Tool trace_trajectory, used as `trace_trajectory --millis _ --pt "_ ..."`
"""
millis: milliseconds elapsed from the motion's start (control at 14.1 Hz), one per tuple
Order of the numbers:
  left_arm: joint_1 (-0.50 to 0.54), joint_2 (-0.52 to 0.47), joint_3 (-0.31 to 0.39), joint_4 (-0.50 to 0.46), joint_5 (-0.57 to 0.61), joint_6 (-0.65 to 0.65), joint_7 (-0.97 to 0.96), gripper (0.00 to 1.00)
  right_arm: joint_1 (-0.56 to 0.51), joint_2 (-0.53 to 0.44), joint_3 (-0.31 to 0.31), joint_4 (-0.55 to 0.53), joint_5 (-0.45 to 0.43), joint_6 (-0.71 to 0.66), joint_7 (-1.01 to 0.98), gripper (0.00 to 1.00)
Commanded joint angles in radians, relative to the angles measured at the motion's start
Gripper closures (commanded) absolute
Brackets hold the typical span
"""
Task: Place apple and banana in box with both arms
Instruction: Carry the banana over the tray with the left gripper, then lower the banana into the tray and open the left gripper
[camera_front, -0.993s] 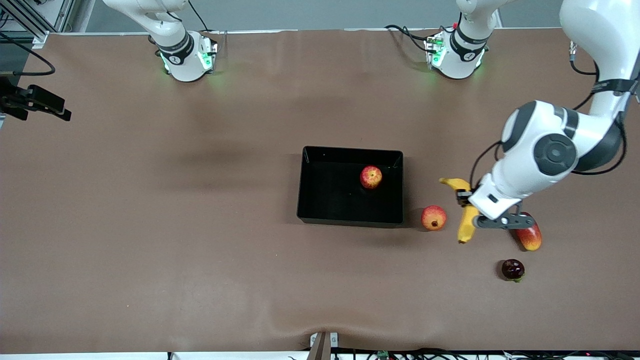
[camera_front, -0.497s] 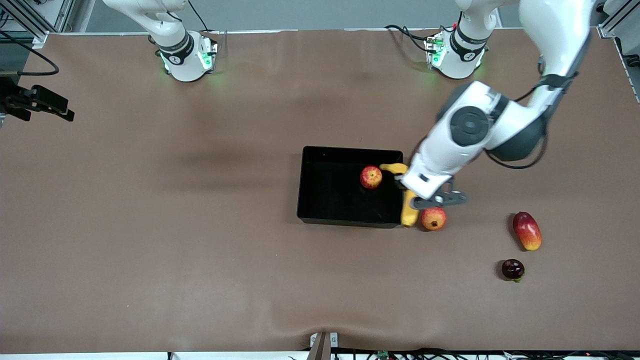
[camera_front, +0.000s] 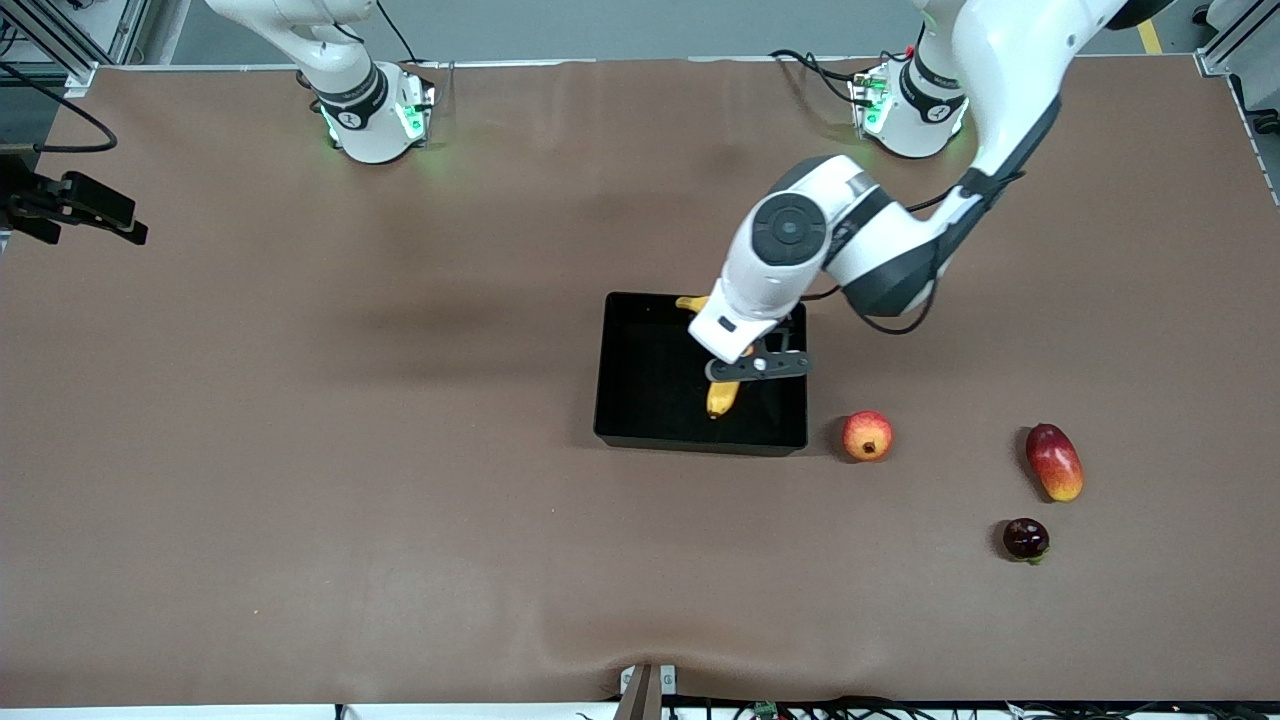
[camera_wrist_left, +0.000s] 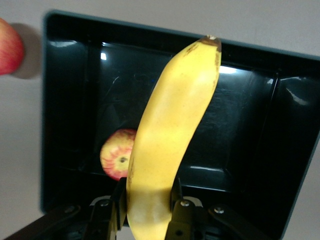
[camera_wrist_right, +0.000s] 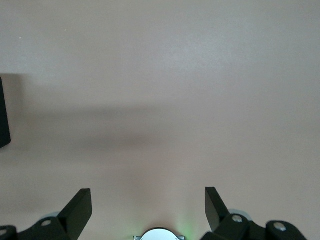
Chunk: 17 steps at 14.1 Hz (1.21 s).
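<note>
My left gripper (camera_front: 738, 362) is shut on the yellow banana (camera_front: 722, 398) and holds it over the black box (camera_front: 640, 340). In the left wrist view the fingers (camera_wrist_left: 108, 210) clamp the banana (camera_wrist_left: 170, 130) near its middle, and it hangs over the box floor (camera_wrist_left: 250, 125). The red apple (camera_wrist_left: 117, 160) lies in the box under the banana; in the front view the left arm hides it. My right gripper (camera_wrist_right: 147, 205) is open and empty over bare table, and only a corner of the box (camera_wrist_right: 4, 115) shows in its view. The right arm waits.
A round red-orange fruit with a dark crown nub (camera_front: 867, 435) lies on the table beside the box, toward the left arm's end, and also shows in the left wrist view (camera_wrist_left: 10, 47). A red-yellow mango (camera_front: 1054, 461) and a small dark fruit (camera_front: 1026, 538) lie farther toward that end.
My left gripper has carried the banana from beside the mango, past the red-orange fruit, to over the box. The apple is now hidden under the arm in the front view.
</note>
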Motion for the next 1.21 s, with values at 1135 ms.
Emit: trace_trajectory --millis 1135 --pt "-0.373 0.238 0.289 0.134 0.088 0.190 -0.136 1.00 0.007 0.006 0.011 0.021 -0.018 -0.001 0.016 0.00"
